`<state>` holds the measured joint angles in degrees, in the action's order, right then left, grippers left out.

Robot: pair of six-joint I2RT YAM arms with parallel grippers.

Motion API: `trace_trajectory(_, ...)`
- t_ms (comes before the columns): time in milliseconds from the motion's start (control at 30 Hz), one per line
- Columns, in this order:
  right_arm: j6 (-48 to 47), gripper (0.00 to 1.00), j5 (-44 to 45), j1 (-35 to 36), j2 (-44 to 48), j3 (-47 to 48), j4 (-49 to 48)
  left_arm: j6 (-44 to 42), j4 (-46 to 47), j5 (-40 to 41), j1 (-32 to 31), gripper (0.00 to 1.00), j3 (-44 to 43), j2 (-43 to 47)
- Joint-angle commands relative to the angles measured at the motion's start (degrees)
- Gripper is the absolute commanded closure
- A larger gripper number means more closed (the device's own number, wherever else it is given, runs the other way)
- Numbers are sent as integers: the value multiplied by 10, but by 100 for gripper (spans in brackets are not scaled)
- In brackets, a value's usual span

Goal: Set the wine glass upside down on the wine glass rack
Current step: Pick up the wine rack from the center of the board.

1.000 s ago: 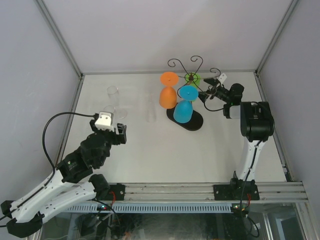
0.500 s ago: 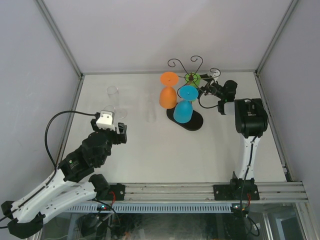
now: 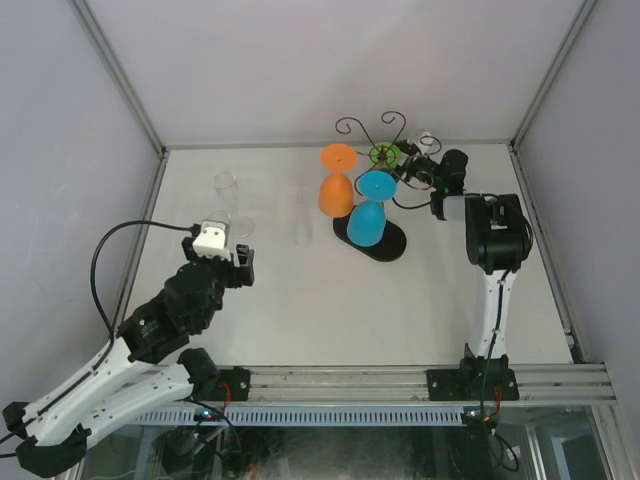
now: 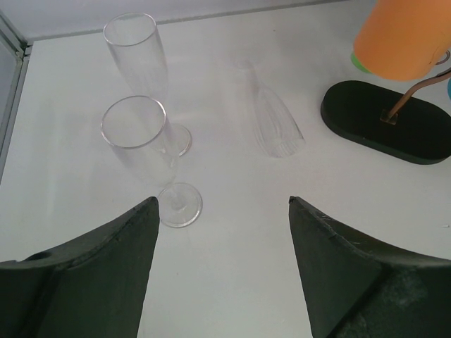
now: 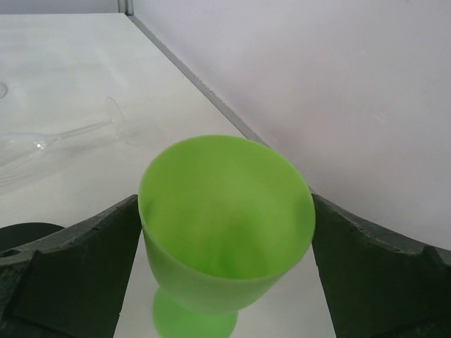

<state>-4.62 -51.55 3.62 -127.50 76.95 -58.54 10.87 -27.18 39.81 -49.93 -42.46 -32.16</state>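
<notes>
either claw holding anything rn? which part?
The right claw has its fingers on both sides of the green wine glass at the bowl; firm contact can't be told. The left claw is open and empty.
</notes>
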Motion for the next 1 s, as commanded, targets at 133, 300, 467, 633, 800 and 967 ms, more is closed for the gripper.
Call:
trace_trajectory(133,-33,11,-18,9,0,36,49,-13,24,-11,7,22,-9,-3)
trace_trajectory(300,-8,24,-30,4,0,44,59,-13,24,-12,7,22,-7,-1)
trace_trajectory(467,33,34,-29,-7,-3,39,29,-14,25,-13,8,22,-8,-2)
trace_trajectory(633,73,37,-9,-22,4,2,-53,-13,25,-15,9,22,-7,-2)
trace_trajectory(800,95,41,29,-38,22,-39,-115,-13,26,-18,10,22,-8,-4)
trace_trajectory(967,115,43,79,-66,49,-93,-169,-12,28,-23,11,22,-9,-3)
